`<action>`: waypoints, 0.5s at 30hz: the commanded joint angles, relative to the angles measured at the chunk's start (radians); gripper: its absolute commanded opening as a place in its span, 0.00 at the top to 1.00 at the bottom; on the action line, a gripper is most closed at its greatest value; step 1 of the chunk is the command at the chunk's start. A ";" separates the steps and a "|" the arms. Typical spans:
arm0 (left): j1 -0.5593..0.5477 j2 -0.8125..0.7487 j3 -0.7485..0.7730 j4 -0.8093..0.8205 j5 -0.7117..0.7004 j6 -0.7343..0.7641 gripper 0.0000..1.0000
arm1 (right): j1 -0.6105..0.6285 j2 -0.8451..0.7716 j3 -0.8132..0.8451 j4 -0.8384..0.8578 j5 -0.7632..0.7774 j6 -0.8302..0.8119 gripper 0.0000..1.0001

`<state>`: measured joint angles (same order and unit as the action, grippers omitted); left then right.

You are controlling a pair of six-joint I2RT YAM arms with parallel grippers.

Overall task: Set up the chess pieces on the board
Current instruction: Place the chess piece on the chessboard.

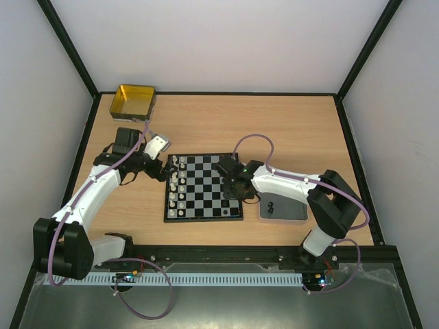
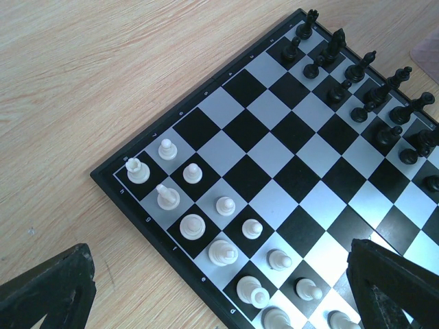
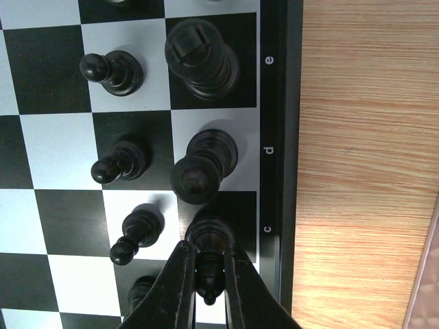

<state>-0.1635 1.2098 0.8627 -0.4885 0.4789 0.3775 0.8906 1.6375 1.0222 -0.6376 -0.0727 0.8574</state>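
Note:
The board (image 1: 204, 188) lies mid-table. Whitish chess pieces (image 2: 221, 252) fill its two left rows, and black chess pieces (image 2: 363, 89) stand along the right side. My right gripper (image 3: 208, 253) is shut on a black piece (image 3: 209, 236), its base on the back-row square marked c next to the board's border (image 3: 281, 137). A taller black piece (image 3: 206, 161) stands on d just beyond it, and black pawns (image 3: 134, 233) stand one row in. My left gripper (image 2: 219, 301) hangs open above the white rows, holding nothing; in the top view it (image 1: 159, 171) is at the board's left edge.
A yellow tin (image 1: 134, 101) sits at the table's back left corner. A dark grey flat tray (image 1: 283, 208) lies right of the board under the right arm, with small black pieces (image 1: 272, 208) on it. Bare wood (image 3: 363, 171) runs along the board's right edge.

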 commanded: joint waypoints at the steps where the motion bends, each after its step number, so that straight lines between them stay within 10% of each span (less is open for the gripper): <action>1: -0.005 -0.007 -0.011 -0.009 0.015 0.011 0.01 | 0.006 0.012 0.019 0.001 0.014 0.003 0.93; 15: -0.005 -0.011 -0.014 -0.009 0.015 0.011 0.01 | 0.006 0.007 0.019 0.003 0.022 0.013 0.85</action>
<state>-0.1635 1.2098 0.8627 -0.4885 0.4789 0.3779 0.8906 1.6398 1.0222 -0.6376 -0.0715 0.8604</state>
